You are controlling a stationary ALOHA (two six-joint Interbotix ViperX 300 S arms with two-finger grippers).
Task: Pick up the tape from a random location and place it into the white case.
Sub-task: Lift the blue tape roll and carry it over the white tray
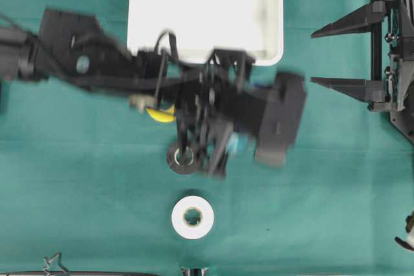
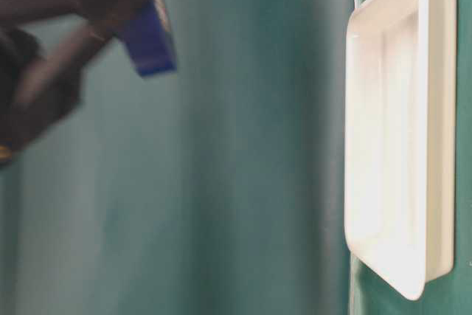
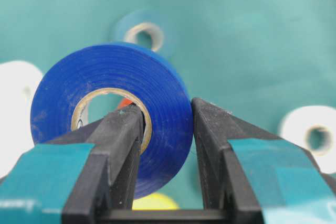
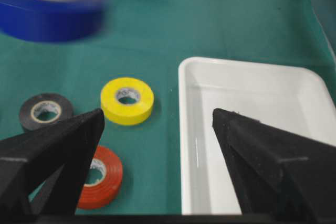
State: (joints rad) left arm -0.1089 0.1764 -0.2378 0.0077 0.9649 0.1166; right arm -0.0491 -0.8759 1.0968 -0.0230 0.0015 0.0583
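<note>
My left gripper (image 3: 167, 114) is shut on a blue tape (image 3: 105, 72). One finger sits inside the roll's core and the other presses its outer face. The roll hangs clear above the green cloth, and it shows blurred in the table-level view (image 2: 147, 27) and in the right wrist view (image 4: 50, 9). The white case (image 1: 206, 11) lies at the back middle of the table with nothing visible inside it (image 4: 262, 129). My left arm (image 1: 129, 69) reaches across just in front of the case. My right gripper (image 1: 314, 56) stands open at the right edge, holding nothing.
Loose rolls lie on the cloth: yellow (image 4: 127, 99), black (image 1: 183, 157), red (image 4: 102, 177) and white (image 1: 193, 217). A pale blue roll (image 3: 144, 32) shows blurred beyond the held one. The left arm hides the cloth just in front of the case.
</note>
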